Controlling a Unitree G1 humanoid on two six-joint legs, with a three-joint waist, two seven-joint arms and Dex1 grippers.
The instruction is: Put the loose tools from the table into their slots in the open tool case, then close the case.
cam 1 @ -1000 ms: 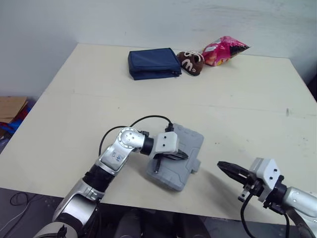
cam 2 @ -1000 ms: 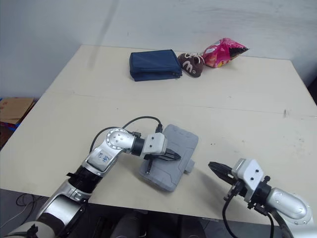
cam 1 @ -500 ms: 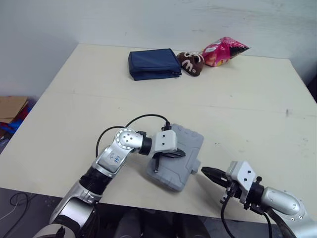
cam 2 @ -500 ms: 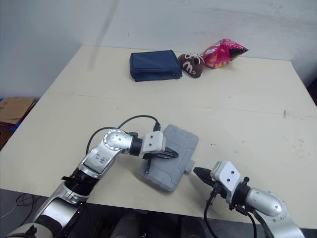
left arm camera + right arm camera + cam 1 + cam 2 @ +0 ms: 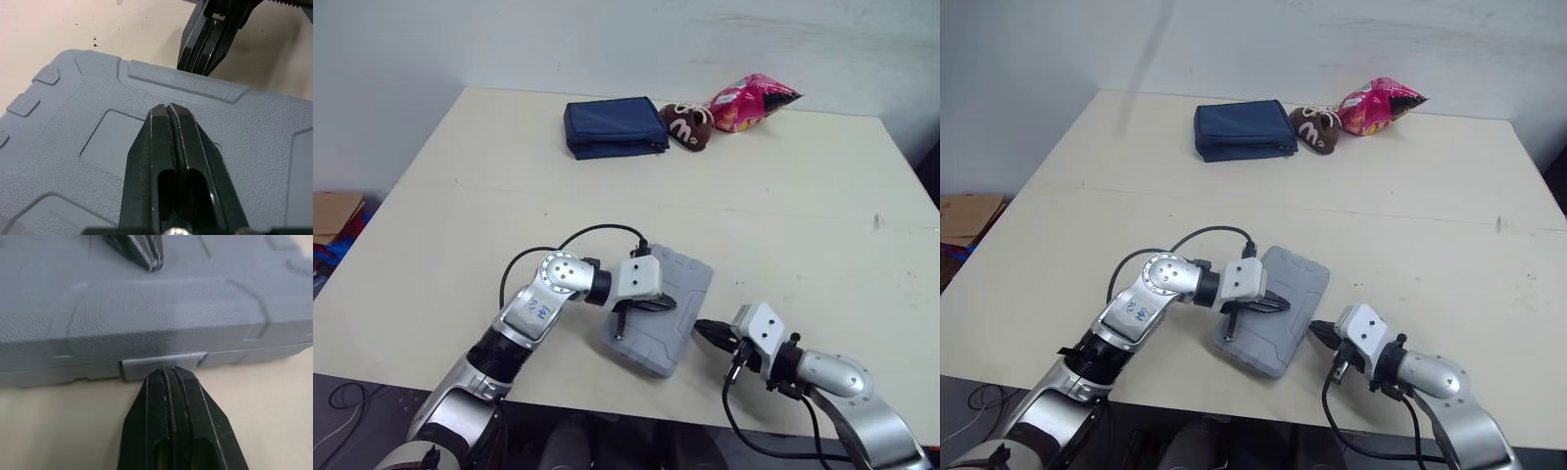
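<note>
The grey tool case (image 5: 683, 277) lies closed near the table's front edge. My left gripper (image 5: 671, 305) is shut, its fingertips (image 5: 167, 110) resting on the lid's textured top. My right gripper (image 5: 700, 328) is shut too, low over the table at the case's right side. Its tips (image 5: 166, 374) touch the small grey latch (image 5: 161, 363) on the case's side wall. I see no loose tools on the table.
At the table's far side lie a dark blue pouch (image 5: 615, 126), a small brown shoe and a pink snack bag (image 5: 752, 100). The beige table (image 5: 803, 215) stretches bare to the right of the case. A cardboard box (image 5: 333, 211) sits on the floor at left.
My right gripper has slid left across the table until its tips reached the case's latch. The left gripper has stayed on the lid.
</note>
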